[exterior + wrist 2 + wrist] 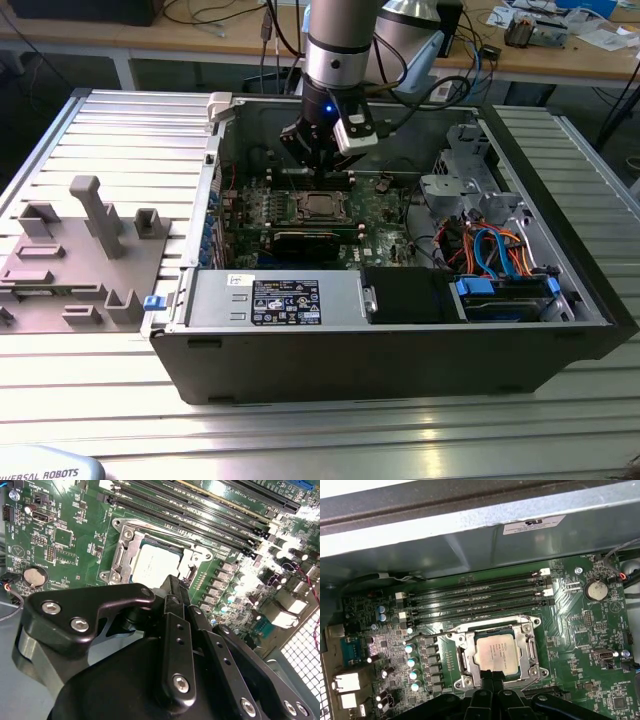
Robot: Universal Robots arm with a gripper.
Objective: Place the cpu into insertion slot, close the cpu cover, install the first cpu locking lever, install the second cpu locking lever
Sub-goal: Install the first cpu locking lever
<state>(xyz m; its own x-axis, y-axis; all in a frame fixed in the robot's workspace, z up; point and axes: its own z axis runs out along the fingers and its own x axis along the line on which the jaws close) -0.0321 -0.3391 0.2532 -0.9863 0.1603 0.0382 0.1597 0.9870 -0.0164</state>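
The cpu (494, 651) lies flat in the insertion slot (526, 636) on the green motherboard, its silver top showing in both wrist views (152, 565). The cpu cover (463, 656) lies down around the chip as a silver frame (126, 554). My gripper (493, 681) hangs just above the near edge of the socket, its black fingers (172, 592) drawn together with nothing between them. In the exterior view the gripper (316, 165) sits low inside the computer case, right over the cpu (318, 207).
Long black memory slots (480, 600) run beside the socket. A coin battery (595, 590) and capacitors (410, 649) stand on the board. The case wall (400, 350), a drive cage (455, 175) and orange and blue cables (495, 245) crowd the exterior view's right. A grey fixture (75, 255) sits outside.
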